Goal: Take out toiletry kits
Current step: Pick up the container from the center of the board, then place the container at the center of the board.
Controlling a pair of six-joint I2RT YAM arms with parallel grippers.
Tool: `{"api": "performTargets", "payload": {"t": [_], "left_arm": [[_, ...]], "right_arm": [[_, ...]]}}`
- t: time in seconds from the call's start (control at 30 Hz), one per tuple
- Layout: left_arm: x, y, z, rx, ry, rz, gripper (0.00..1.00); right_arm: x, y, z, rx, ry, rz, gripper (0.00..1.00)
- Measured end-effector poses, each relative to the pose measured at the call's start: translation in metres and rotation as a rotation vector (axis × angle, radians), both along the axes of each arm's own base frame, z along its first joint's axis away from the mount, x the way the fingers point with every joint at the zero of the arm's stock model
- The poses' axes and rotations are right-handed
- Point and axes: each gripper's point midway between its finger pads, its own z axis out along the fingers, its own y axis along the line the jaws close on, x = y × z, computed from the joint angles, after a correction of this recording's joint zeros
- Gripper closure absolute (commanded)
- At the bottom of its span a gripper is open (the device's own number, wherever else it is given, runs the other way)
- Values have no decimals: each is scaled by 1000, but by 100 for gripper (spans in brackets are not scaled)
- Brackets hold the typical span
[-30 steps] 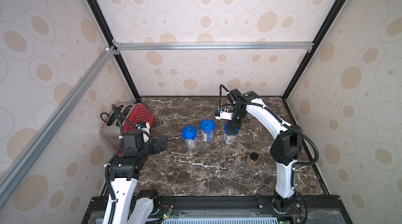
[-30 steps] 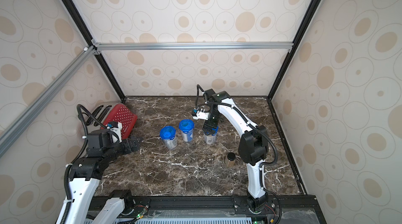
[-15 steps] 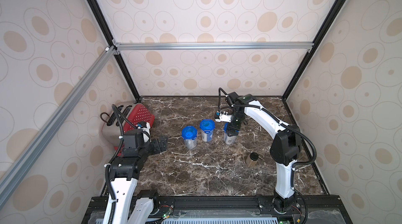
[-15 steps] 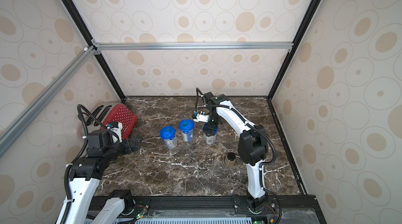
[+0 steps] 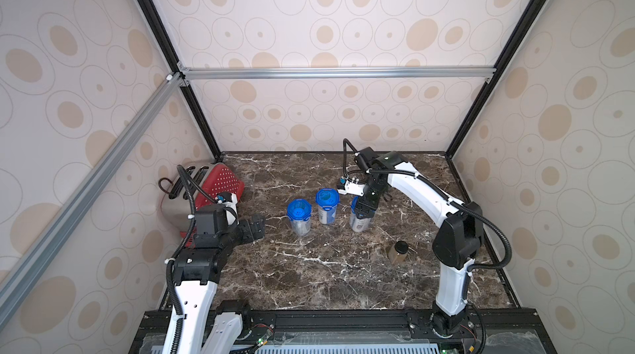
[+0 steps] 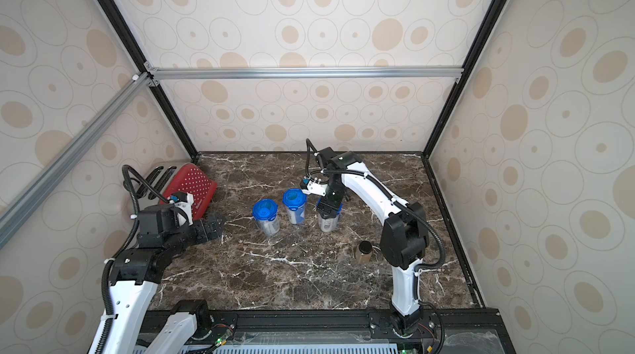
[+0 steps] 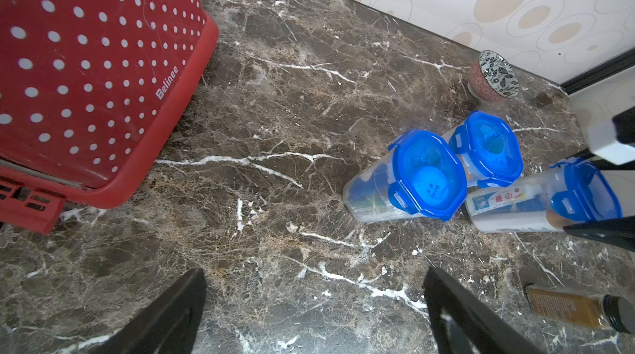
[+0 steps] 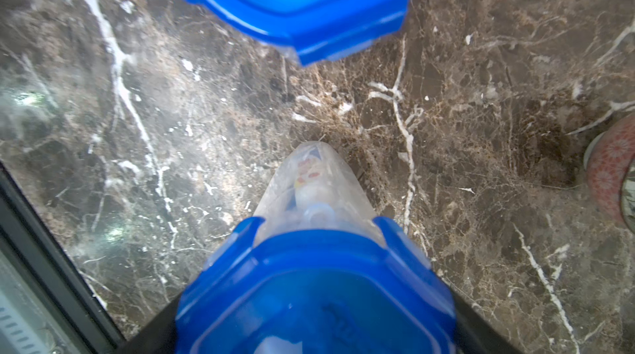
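Note:
Three clear jars with blue clip lids stand in a row mid-table: the left jar [image 5: 299,216], the middle jar [image 5: 327,206] and the right jar [image 5: 359,223]. The toiletry kits are inside them; a toothpaste tube [image 7: 498,201] and a small packet [image 8: 309,177] show through the walls. My right gripper [image 5: 364,213] points down over the right jar, and its black fingers press both sides of that jar's blue lid [image 8: 316,300]. My left gripper [image 5: 256,227] hovers open and empty above the marble beside the toaster, left of the jars.
A red dotted toaster [image 5: 213,191] lies against the left wall. A small brown jar with a dark lid [image 5: 398,252] stands in front of the right jar. A small patterned bowl [image 7: 494,76] sits behind the jars near the back wall.
My right gripper has stayed at the right jar and its jaws have narrowed onto the lid. The left arm has not moved.

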Motion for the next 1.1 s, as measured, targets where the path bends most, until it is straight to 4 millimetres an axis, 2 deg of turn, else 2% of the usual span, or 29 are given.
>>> {"api": "performTargets", "payload": {"t": [0.13,0.23,0.4,0.53,0.7,0.93,1.1], "left_arm": [[0,-1,0,-2,0,-2,1],[0,-1,0,-4,0,-4,1],[0,-1,0,-4,0,-5,1],[0,-2,0,-7,0,-8,1],[0,-2,0,-9,2,-11,1],[1,-3,-2,-11,8,-14,1],[1,-3,-2,-13,11,-16,1]], "right_arm": [[-26,11,16,39,-9,-11,30],[-50,22,18,43,4,-6,30],[-82,41,3,20,43,0,30],[-97,50,-10,-4,53,-13,29],[-97,60,-14,-2,27,-37,28],[-83,67,-26,-30,-3,-62,27],[-74,73,-26,-36,-23,-68,26]]}}
